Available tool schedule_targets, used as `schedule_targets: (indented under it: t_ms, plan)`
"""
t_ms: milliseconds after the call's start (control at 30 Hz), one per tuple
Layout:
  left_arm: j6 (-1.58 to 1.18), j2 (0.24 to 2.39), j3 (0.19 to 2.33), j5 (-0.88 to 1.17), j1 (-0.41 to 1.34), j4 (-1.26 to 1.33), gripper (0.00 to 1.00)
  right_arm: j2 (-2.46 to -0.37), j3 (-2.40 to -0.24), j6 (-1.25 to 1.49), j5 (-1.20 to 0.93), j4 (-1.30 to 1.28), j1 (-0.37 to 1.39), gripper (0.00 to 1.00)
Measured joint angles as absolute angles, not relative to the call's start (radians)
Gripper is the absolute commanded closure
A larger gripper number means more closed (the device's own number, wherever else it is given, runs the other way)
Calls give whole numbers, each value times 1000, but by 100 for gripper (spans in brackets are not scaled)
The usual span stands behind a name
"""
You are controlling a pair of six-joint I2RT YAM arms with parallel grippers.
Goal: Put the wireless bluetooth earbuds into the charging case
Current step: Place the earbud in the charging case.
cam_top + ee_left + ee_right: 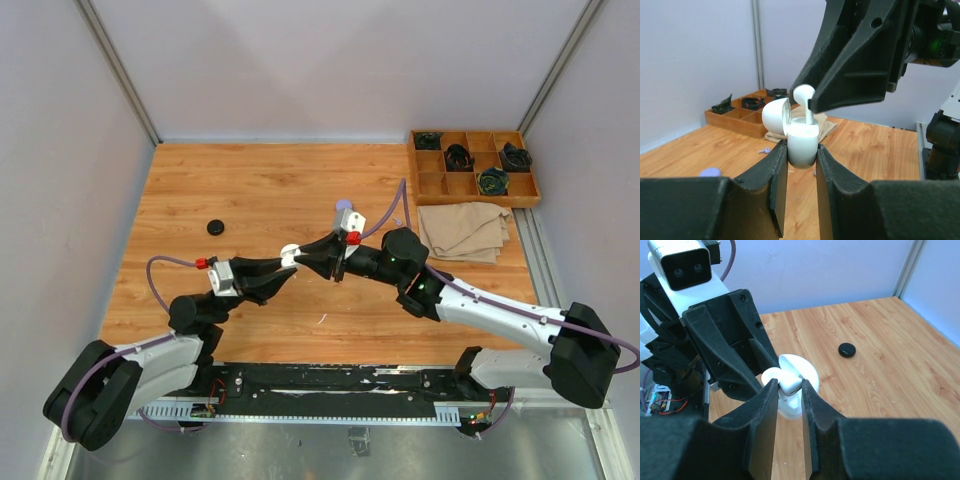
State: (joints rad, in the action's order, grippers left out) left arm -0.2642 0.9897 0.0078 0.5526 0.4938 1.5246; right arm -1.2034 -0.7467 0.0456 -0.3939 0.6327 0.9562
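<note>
Left tool point(802, 154) clamps open white charging case point(802, 140) | right tool point(789, 389) pinches white earbud point(803, 93) above it

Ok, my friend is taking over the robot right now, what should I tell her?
Left gripper: shut on the white charging case, which has its lid open and is held above the table.
Right gripper: shut on a white earbud, with the stem pointing down into the case's opening.
Done: case open, earbud picked up and lined up.
Left: push the earbud fully in, then let go. A black round case lies untouched on the table.
</note>
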Motion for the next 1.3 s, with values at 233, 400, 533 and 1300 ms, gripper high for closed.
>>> schedule_targets:
  t_ms: [233, 400, 533, 1300]
  plan:
    - [-265, 960, 7, 524, 493, 1528, 100, -1209, -741, 52, -388, 640, 973, 76]
    - [-267, 958, 7, 518, 493, 1528, 100, -1218, -740, 52, -385, 657, 974, 67]
    - [-266, 958, 7, 517, 493, 1527, 100, -1224, -740, 54, -385, 656, 982, 56]
    - [-206, 1013, 7, 533, 493, 1530, 98, -1103, -955, -4, -151, 35, 984, 31]
